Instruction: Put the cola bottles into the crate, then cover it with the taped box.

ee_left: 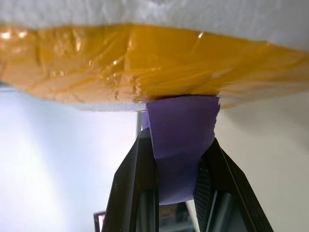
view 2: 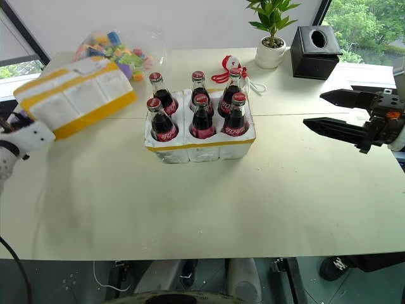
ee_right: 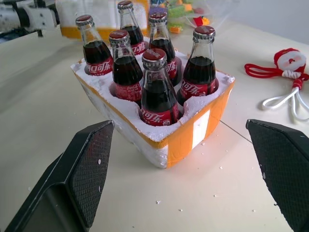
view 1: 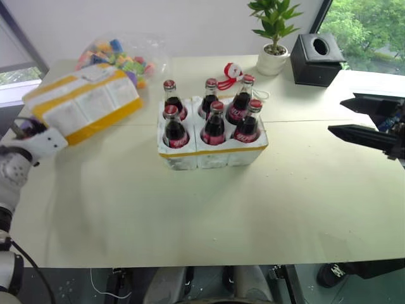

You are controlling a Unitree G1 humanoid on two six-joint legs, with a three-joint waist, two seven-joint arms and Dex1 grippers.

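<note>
— Fingers? The left gripper (ee_left: 176, 193) pinches a purple tab on the yellow-taped foam box (view 1: 82, 101), lifted left of the crate (view 1: 212, 152).
— Right gripper (view 2: 332, 113) gapes, holding nothing. Six red-labelled glass cola bottles (ee_right: 157, 92) sit in the crate's round holes.

Taped box (ee_left: 145, 58) cut off by frame; purple tab (ee_left: 181, 145) partly hidden between fingers.

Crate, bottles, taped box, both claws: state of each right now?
crate: on the table, all six wells filled.
cola bottles: six, upright in the crate, capped.
taped box: tilted, held by a purple tab, not yet over the crate.
left claw: shut on the purple tab.
right claw: open, holding nothing, beside the crate.
</note>
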